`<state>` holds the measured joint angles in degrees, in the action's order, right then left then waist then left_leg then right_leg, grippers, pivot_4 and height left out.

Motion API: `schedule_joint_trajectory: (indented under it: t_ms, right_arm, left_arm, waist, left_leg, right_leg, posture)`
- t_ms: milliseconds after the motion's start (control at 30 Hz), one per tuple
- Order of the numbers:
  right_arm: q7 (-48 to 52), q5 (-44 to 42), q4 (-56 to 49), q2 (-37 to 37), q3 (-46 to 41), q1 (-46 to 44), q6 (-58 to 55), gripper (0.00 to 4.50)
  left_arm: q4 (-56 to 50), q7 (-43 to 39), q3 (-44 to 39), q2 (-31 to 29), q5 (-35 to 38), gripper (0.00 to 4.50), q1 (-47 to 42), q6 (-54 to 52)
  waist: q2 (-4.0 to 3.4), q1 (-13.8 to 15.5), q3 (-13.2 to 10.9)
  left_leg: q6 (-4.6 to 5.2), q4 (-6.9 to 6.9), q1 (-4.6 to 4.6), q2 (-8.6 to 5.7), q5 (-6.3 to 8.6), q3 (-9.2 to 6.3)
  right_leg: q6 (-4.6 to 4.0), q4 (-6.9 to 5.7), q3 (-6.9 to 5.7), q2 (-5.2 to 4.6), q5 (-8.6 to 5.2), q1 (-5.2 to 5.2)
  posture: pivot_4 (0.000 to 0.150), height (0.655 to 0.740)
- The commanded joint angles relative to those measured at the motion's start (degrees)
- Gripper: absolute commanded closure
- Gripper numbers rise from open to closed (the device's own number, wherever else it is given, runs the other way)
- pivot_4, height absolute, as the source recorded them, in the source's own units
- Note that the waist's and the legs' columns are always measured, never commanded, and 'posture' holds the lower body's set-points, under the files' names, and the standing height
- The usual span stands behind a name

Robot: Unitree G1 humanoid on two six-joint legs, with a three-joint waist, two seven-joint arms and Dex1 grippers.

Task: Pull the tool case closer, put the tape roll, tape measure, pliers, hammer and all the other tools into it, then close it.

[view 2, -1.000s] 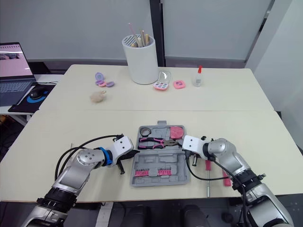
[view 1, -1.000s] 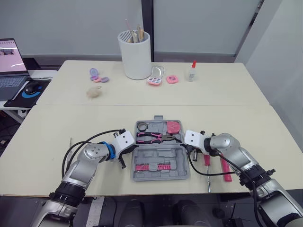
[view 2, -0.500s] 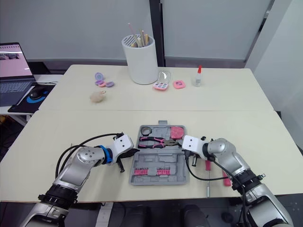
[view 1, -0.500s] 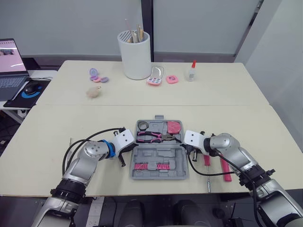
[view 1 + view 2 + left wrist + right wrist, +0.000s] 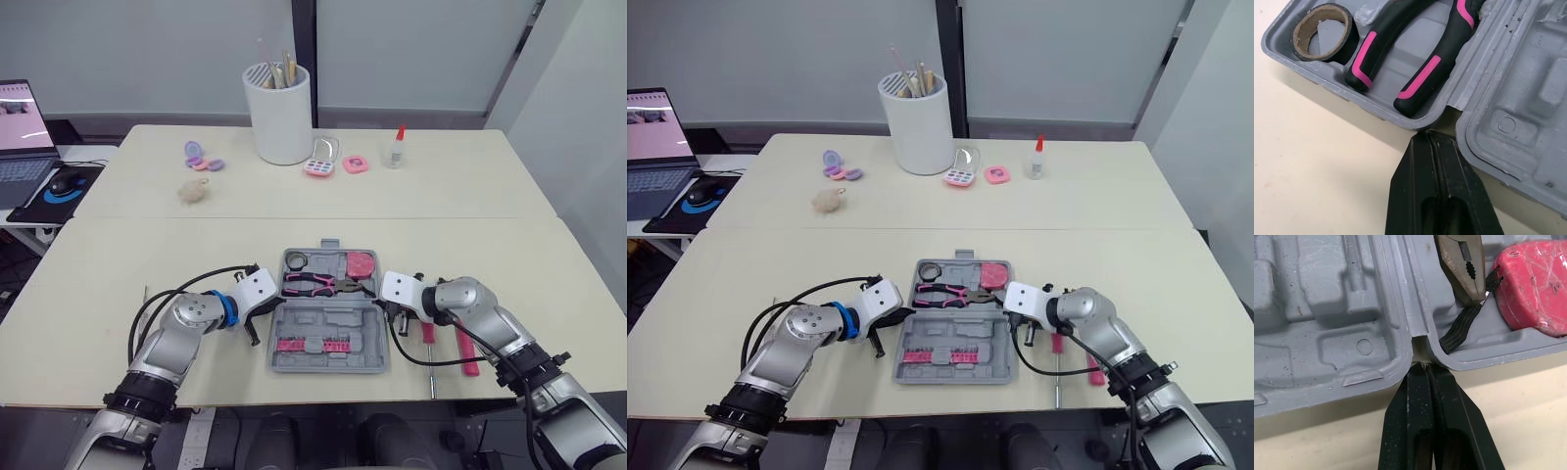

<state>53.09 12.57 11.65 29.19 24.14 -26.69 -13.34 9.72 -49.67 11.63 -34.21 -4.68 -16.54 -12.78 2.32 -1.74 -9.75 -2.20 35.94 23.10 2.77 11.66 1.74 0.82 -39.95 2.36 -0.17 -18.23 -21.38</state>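
Left eye view: open grey tool case [image 5: 328, 321], pliers [image 5: 312, 285], possibly tape measure [image 5: 361, 263] inside.

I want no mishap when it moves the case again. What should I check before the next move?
1. The left gripper at the left hinge notch of the tool case, jaws shut: ok.
2. The right gripper at the right hinge notch, jaws shut: ok.
3. The tape roll, pliers and tape measure inside the case: ok.
4. The hammer and screwdriver packed: not ok, both lie on the table right of the case.
5. The black strap clear of the hinge: cannot tell; it lies against the rim by the notch.
6. Case closed: not ok, it lies open.
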Motion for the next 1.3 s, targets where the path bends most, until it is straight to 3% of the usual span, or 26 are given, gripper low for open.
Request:
schedule_joint_trajectory:
  t_ms: [33, 233, 300, 367, 567, 733, 933, 1100, 1300]
  right_arm:
    - [-1.1, 0.7, 0.7, 1.9, -1.5, -0.7, 3.0, 4.49]
    - [-0.9, -2.1, 1.9, 4.4, -5.0, -1.4, 5.4, 4.49]
    - [0.8, -6.4, -0.7, 5.5, -8.9, -0.7, 5.0, 4.5]
    - [3.2, -11.7, -4.4, 7.2, -13.6, 0.5, 2.7, 4.5]
    - [14.1, -29.5, -14.9, 16.3, -28.3, 6.3, -6.1, 3.2]
    - [20.2, -39.3, -17.2, 29.3, -42.4, 12.7, -18.1, 1.93]
    - [20.5, -38.0, -9.4, 33.4, -48.2, 16.9, -14.5, 0.08]
    - [20.8, -36.5, -4.6, 33.4, -48.1, 19.4, -9.2, 0.03]
    - [20.3, -37.3, -4.0, 33.4, -48.3, 19.3, -8.9, 0.03]
  left_arm:
    - [-1.7, -0.2, -2.0, -1.2, 1.5, 4.5, 0.5, 2.5]
    - [-1.8, -3.9, -6.0, -4.9, 5.5, 4.5, -0.5, 4.8]
    - [-1.6, -6.6, -9.2, -7.6, 8.6, 4.12, -0.6, 5.2]
    - [-2.2, -9.4, -13.2, -10.3, 12.8, 3.58, -0.1, 4.8]
    - [-3.5, -17.9, -27.9, -18.0, 26.8, 1.63, 5.7, -2.4]
    - [6.8, -26.7, -41.5, -30.4, 31.7, 0.03, 13.5, -11.1]
    - [23.4, -27.9, -47.0, -36.6, 30.1, 0.0, 12.8, -8.7]
    - [38.7, -29.1, -46.2, -40.4, 27.0, 0.0, 10.5, 0.0]
    - [43.6, -30.3, -43.9, -40.8, 25.4, 0.0, 8.0, 2.9]
  waist:
    - [0.0, 0.0, 0.0]
    - [-0.01, 0.0, -0.1]
    - [-0.01, 0.0, -0.1]
    - [-0.02, 0.0, -0.1]
    - [-0.06, 0.0, -0.1]
    - [-0.16, -0.2, -0.3]
    - [-0.14, -0.1, -0.3]
    - [-0.16, -0.1, -0.3]
    - [-0.16, -0.1, -0.3]
  left_leg:
    - [0.0, 0.0, 0.02, 0.0, 0.0, 0.0]
    - [0.0, 0.01, 0.15, 0.0, 0.0, -0.02]
    - [0.0, 0.0, 0.22, 0.02, 0.0, -0.04]
    - [0.0, 0.01, 0.43, 0.05, 0.0, -0.05]
    - [0.0, 0.01, 0.87, 0.02, 0.0, -0.04]
    - [0.0, -0.02, 0.81, 0.06, 0.0, -0.02]
    - [0.01, -0.02, 0.66, 0.11, -0.01, 0.01]
    - [0.04, -0.04, 0.81, 0.02, 0.02, 0.16]
    - [0.05, -0.05, 0.79, 0.03, 0.03, 0.14]
  right_leg:
    - [-0.01, 0.0, 0.0, 0.0, 0.0, -0.03]
    - [-0.03, 0.02, -0.03, -0.04, 0.02, -0.13]
    - [-0.03, 0.02, -0.03, -0.04, 0.02, -0.2]
    - [-0.05, 0.0, -0.05, -0.04, 0.03, -0.42]
    - [-0.05, 0.03, -0.08, -0.17, 0.03, -0.81]
    - [-0.06, 0.03, -0.1, -0.19, 0.01, -0.83]
    - [0.09, 0.03, -0.17, -0.24, -0.13, -0.78]
    - [-0.07, 0.03, -0.09, -0.35, -0.04, -0.94]
    - [-0.04, 0.0, -0.12, -0.34, -0.05, -0.93]
  posture:
    - [0.15, 0.74]
    - [0.15, 0.74]
    - [0.15, 0.74]
    - [0.15, 0.74]
    - [0.15, 0.74]
    - [0.15, 0.74]
    - [0.15, 0.74]
    - [0.15, 0.74]
    - [0.15, 0.74]
